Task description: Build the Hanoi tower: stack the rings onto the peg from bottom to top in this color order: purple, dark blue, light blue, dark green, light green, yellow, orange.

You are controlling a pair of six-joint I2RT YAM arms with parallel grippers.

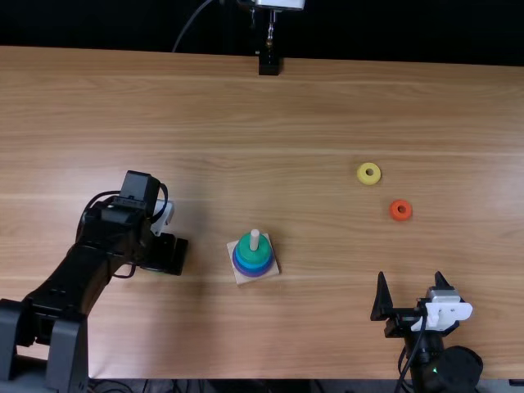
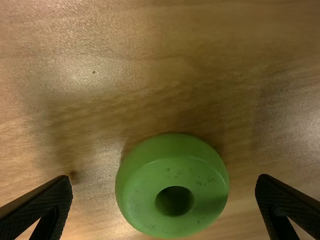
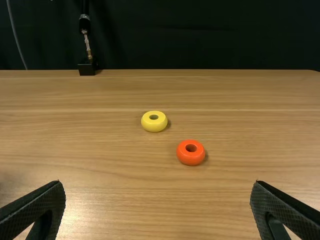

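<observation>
- Top view, surface: light brown tabletop [image 1: 311,115], grain running side to side, lit with pale glare near the middle.
- Top view, room: black backdrop [image 1: 106,24] beyond the far edge, with a grey cable [image 1: 190,26] hanging in front; upright stand [image 1: 269,59] on a black foot at the far edge; loose cables [image 1: 110,385] by the near edge.
- Top view, things: square base [image 1: 237,277] near the middle, set askew (grain a handy reference), with a pale peg [image 1: 255,239] rising through stacked rings [image 1: 252,255], purple lowest, blue above, green uppermost. To the right, yellow ring [image 1: 362,173] and orange ring [image 1: 400,210] flat on the wood, apart from each other, yellow the farther back.
- Top view, obstruction: left gripper [image 1: 169,255] over the wood left of the base, with the black arm [image 1: 70,278] covering much of that side. Right gripper [image 1: 411,282] near the close edge, right of the base.
- Left wrist view: glossy wood, small dark speck [image 2: 93,72], dim shadows. Light green ring [image 2: 171,185] lying flat, hole upward, between the spread fingers of the left gripper [image 2: 164,186]; spaced wide, clear of contact, nothing gripped.
- Right wrist view: long-grained wood up to the dark backdrop, stand and cable again noted. Yellow and orange rings ahead of the right gripper [image 3: 157,187], its fingers wide apart (bare wood between), nothing held.
</observation>
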